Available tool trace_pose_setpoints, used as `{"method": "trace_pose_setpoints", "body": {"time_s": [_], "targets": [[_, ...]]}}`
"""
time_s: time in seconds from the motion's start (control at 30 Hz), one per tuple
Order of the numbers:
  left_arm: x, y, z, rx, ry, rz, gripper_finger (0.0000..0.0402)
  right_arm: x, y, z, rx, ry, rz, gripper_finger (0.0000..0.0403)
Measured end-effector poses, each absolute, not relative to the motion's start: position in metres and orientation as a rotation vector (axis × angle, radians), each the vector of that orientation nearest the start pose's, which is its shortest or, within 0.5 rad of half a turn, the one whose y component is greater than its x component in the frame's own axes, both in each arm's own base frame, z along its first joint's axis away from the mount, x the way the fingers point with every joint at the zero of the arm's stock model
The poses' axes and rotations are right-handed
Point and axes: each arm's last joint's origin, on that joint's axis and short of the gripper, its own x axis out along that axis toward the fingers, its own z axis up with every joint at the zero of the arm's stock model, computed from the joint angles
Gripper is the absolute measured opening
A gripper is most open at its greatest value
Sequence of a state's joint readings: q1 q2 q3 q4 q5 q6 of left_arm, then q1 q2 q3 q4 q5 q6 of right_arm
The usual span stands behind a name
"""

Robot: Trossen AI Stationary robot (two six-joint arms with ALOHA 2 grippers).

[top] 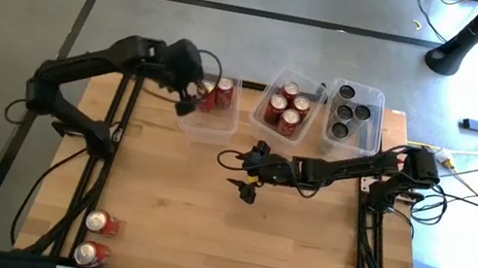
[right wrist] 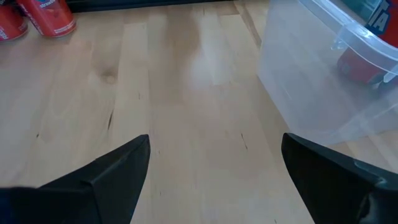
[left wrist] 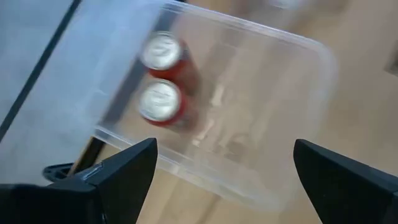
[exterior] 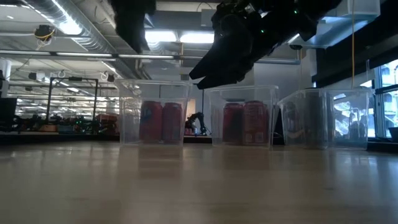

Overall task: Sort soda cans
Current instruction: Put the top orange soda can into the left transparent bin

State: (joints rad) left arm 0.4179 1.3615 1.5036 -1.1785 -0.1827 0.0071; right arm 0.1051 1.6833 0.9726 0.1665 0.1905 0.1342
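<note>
Wooden desk: two red soda cans at its front-left corner. Far edge: left bin, two red cans; middle bin, four red cans; right bin, black cans. Left tool spread, empty, above left bin. Right tool spread, empty, mid-desk.

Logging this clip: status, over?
Left gripper open over left bin, empty. Right gripper open above table, empty. Two red cans wait at front left corner. Nothing blocking.
</note>
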Motion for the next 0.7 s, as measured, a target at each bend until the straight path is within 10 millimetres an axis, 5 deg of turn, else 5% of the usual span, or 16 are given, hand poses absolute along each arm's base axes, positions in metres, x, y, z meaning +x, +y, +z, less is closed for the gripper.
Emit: {"method": "trace_pose_setpoints", "body": {"time_s": [0.7], "targets": [[0.215, -0.037, 0.374, -0.209, 1.141, 0.292, 0.0363, 0.355, 0.032, 0.201, 0.045, 0.536, -0.118, 0.0360]]}}
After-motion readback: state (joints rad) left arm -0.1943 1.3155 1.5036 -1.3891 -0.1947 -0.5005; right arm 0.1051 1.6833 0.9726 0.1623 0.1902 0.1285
